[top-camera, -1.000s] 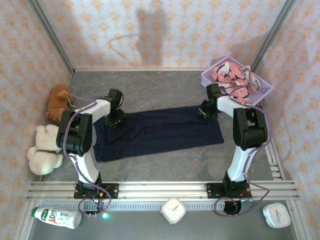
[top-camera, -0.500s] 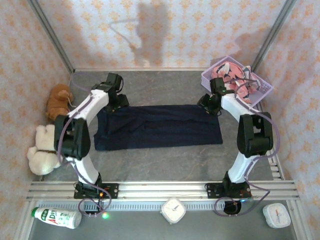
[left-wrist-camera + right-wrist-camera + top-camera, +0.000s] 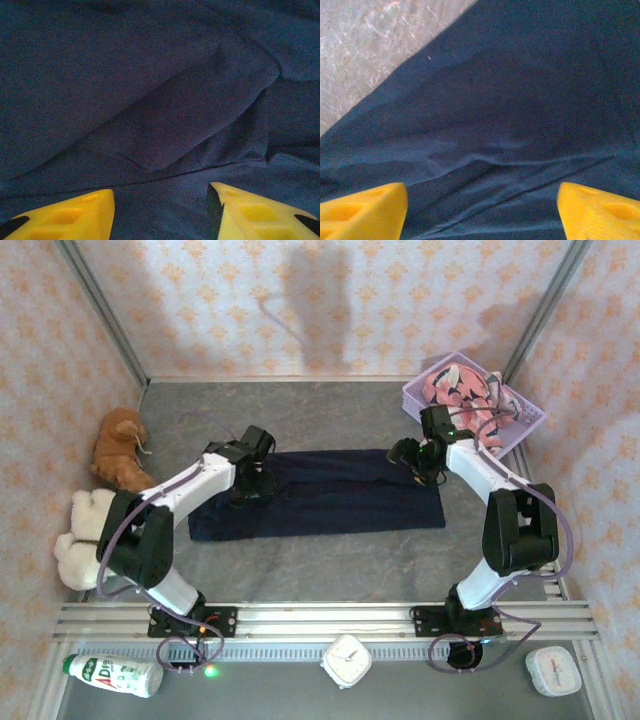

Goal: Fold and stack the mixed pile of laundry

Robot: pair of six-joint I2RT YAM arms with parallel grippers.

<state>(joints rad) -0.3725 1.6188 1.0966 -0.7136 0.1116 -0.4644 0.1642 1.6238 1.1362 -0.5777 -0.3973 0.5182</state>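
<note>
Left tool (image 3: 160, 200) inward, over navy garment (image 3: 150, 90)

Lavender basket (image 3: 528, 427) far right, brown plush (image 3: 118, 445) and cream plush (image 3: 85, 540) at left, bottle (image 3: 115, 673) near front.

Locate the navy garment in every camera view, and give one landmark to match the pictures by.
Top external: the navy garment lies flat across mid-table, between left gripper and right gripper.
Left wrist: it stretches ahead of the left gripper, a flap-like fold at centre.
Right wrist: it lies lower right; grey table at top left.
Shared landmark: its edge against the grey table, by the right gripper.
</note>
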